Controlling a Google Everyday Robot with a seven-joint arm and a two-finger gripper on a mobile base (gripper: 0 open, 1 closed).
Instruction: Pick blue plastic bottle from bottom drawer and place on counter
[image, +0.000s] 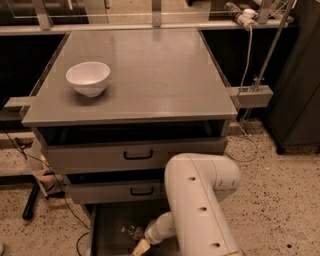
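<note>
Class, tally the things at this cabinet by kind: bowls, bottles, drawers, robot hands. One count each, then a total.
Bowls: 1, the white bowl on the counter.
Bottles: 1, the blue plastic bottle in the bottom drawer.
Drawers: 3, upper drawer, middle drawer, bottom drawer.
Hands: 1, the hand down in the bottom drawer by the bottle.
Total: 6.

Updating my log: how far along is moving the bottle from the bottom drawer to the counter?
Done: the bottom drawer stands open. In hand: the arm reaches into it, the hand low beside the blue plastic bottle lying inside. Left: lifting it out and setting it on the counter, where the white bowl sits.
</note>
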